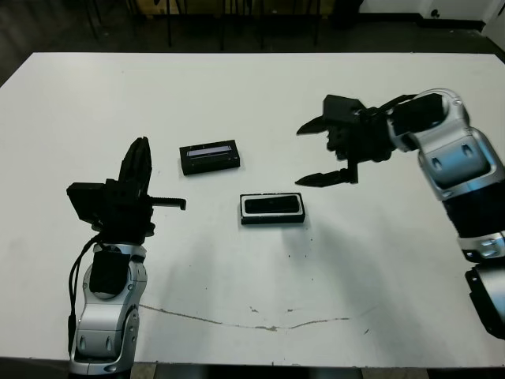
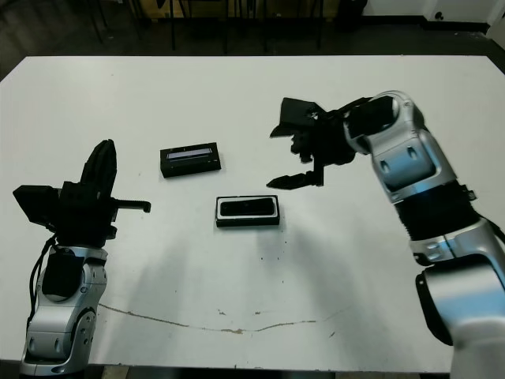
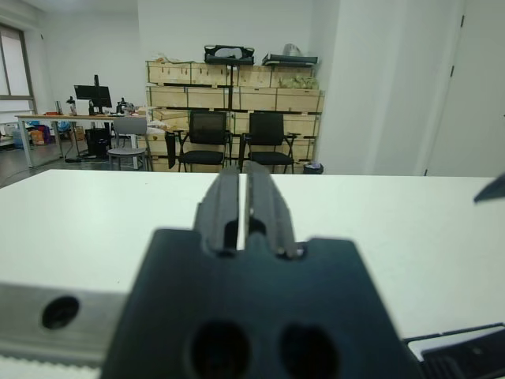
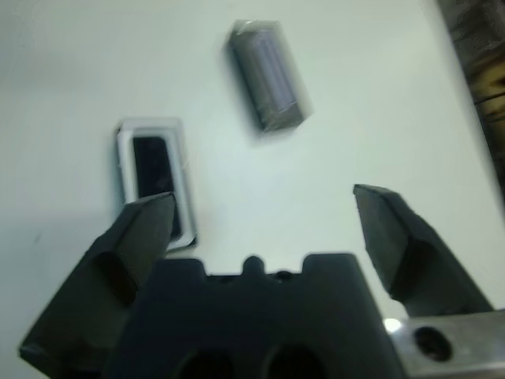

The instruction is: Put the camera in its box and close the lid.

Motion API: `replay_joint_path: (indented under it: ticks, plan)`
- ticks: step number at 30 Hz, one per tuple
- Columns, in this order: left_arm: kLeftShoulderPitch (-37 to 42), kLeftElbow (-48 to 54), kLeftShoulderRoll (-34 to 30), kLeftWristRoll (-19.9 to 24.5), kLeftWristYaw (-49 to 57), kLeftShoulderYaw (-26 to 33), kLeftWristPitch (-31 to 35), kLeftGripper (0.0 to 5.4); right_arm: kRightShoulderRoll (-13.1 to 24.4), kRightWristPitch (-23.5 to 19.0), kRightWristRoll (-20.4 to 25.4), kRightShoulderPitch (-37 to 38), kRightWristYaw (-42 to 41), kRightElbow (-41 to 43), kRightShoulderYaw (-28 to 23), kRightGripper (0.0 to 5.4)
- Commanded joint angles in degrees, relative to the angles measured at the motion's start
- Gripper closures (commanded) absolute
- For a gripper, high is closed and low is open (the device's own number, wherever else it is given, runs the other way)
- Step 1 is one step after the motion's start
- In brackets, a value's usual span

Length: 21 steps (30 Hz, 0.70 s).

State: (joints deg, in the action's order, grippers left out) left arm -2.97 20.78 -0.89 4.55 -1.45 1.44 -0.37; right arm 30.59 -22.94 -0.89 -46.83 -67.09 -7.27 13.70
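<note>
Head view: left gripper (image 1: 142, 170) nearest the lens, fingers together, idle. Camera (image 1: 273, 206) lies in box (image 1: 272, 220). Right gripper (image 1: 317, 153) hangs spread; lid (image 1: 209, 156) well beyond, long axis crosswise.

Right wrist view: lid (image 4: 269, 73) ahead of parted fingers (image 4: 392, 233); right arm likely nearer.

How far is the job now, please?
Done: the camera already lies inside the box. In hand: nothing; the right gripper hangs open above the table beside the box, and the left gripper is shut, away from it. Left: the lid lies apart on the table and must go onto the box.
</note>
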Motion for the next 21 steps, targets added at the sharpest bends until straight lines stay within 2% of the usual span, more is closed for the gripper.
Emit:
replay_joint_path:
  ticks: [1,4,10,14,19,21]
  plan:
    - [-1.00,-0.57,-0.29,-0.37,0.16,0.33,0.89,5.40,-1.27,-1.51,0.86,6.00,9.24,6.10,-4.89,0.06]
    - [-0.89,-0.63,-0.16,-0.41,0.26,0.33,0.94,5.40,-3.07,-3.86,0.69,11.05,17.84,12.82,-7.74,0.45]
    - [-0.56,-0.89,-0.26,0.03,-0.12,0.43,1.02,5.40,-7.46,-3.03,1.73,20.12,27.83,19.49,-8.70,1.54]
    - [-0.46,-0.72,-0.48,-0.33,-0.07,0.54,1.06,5.40,-9.59,-1.29,0.78,24.75,32.16,21.63,-6.62,2.26]
    - [-0.23,-0.69,-0.47,0.28,-0.34,0.84,1.38,5.40,-10.86,3.12,-3.27,28.18,37.02,20.93,-2.72,3.15]
    - [-0.19,-0.61,-0.38,0.37,-0.37,0.87,1.54,5.40,-11.67,3.41,-4.17,29.20,38.57,20.72,-1.61,3.50]
